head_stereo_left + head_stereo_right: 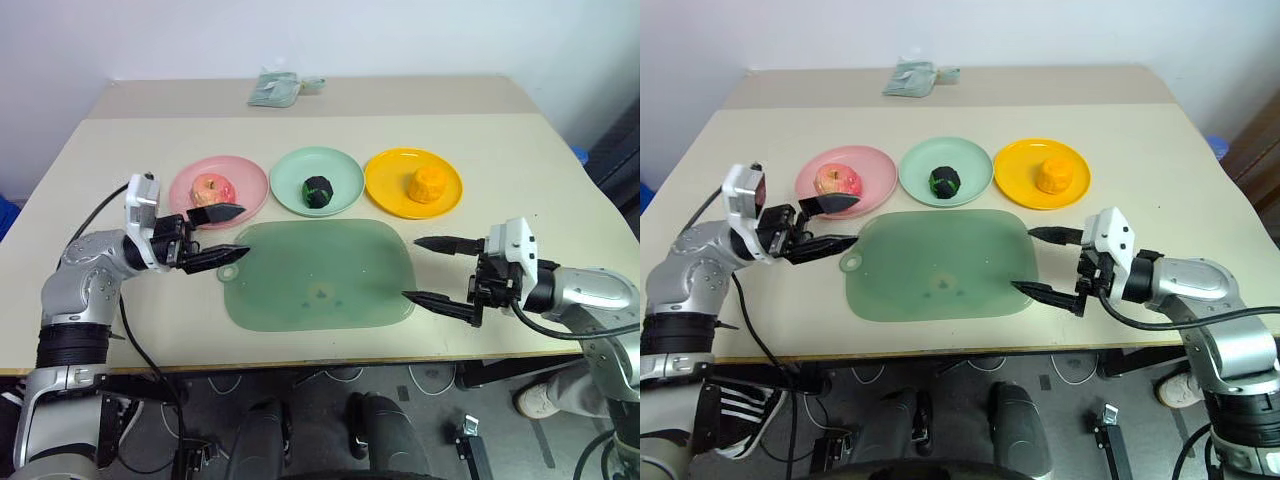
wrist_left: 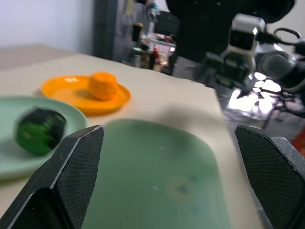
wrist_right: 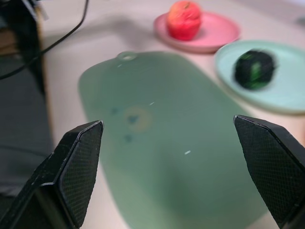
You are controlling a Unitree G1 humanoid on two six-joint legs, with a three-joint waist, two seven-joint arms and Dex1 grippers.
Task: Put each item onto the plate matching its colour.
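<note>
Three plates stand in a row behind the green mat (image 1: 318, 272). The pink-red apple (image 1: 211, 188) rests on the pink plate (image 1: 250, 183), the dark green-black ball (image 1: 318, 190) on the mint green plate (image 1: 345, 172), and the orange-yellow lumpy fruit (image 1: 428, 185) on the orange-yellow plate (image 1: 388, 180). My left gripper (image 1: 226, 234) hovers open at the mat's left edge, just in front of the pink plate, holding nothing. My right gripper (image 1: 432, 270) is open and empty at the mat's right edge, fingers pointing left.
A pale green folded packet (image 1: 274, 89) lies at the back of the table. Bare table flanks the mat on the left and right. The table's front edge runs just in front of the mat.
</note>
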